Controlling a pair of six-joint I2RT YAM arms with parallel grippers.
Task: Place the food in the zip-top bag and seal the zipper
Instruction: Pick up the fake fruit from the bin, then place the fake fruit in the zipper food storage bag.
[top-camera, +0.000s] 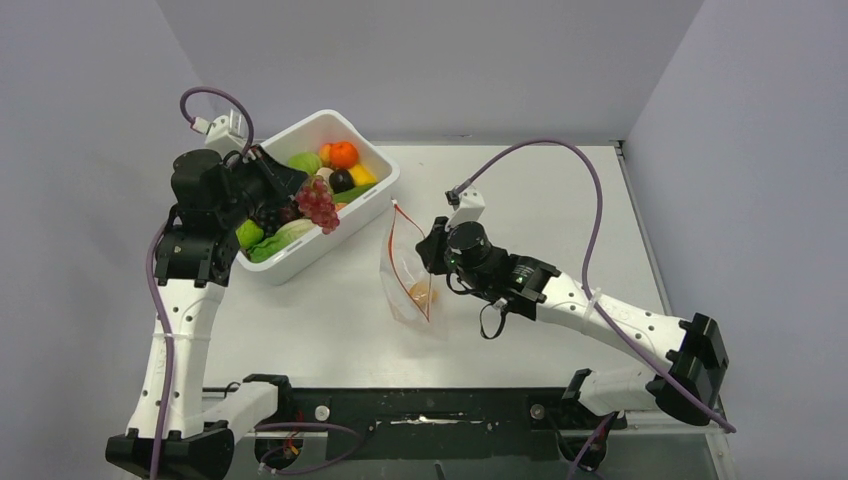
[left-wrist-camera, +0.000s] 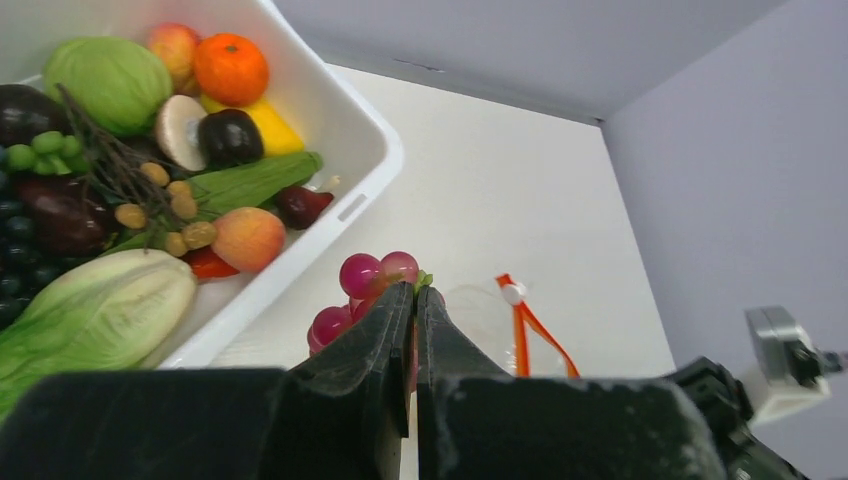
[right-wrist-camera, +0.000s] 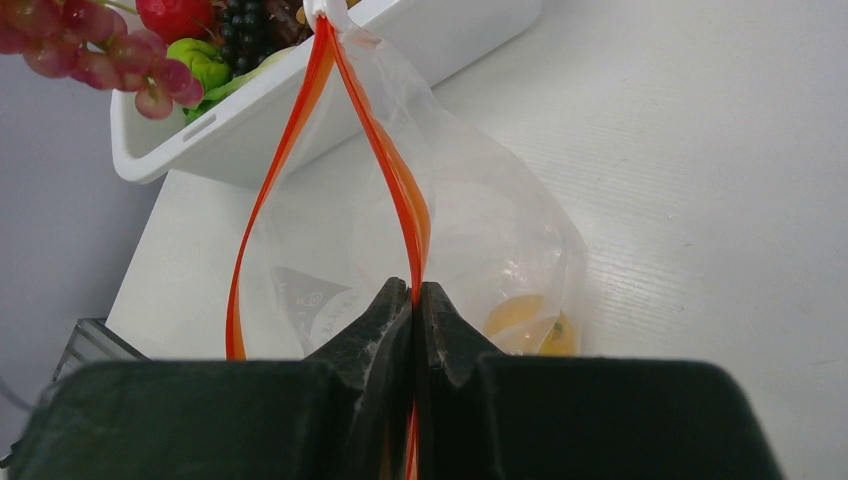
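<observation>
My left gripper (left-wrist-camera: 414, 288) is shut on the stem of a bunch of red grapes (top-camera: 318, 204), which hangs at the near rim of the white bin (top-camera: 362, 205); the grapes (left-wrist-camera: 358, 275) show just past its fingertips. The clear zip-top bag (top-camera: 412, 283) stands on the table with its mouth held open. My right gripper (right-wrist-camera: 414, 287) is shut on one side of the red-orange zipper (right-wrist-camera: 410, 215), and the other side of the strip bows away to the left. An orange-yellow food piece (right-wrist-camera: 525, 322) lies in the bag's bottom. The bag's white slider (left-wrist-camera: 513, 293) sits at the far end.
The white bin (left-wrist-camera: 375, 125) holds more food: an orange (top-camera: 343, 154), a green cabbage (left-wrist-camera: 108, 78), a leafy green (left-wrist-camera: 95, 315), a dark plum (left-wrist-camera: 230, 136), a peach (left-wrist-camera: 248, 238) and dark grapes. Grey walls close in the table at the left, back and right.
</observation>
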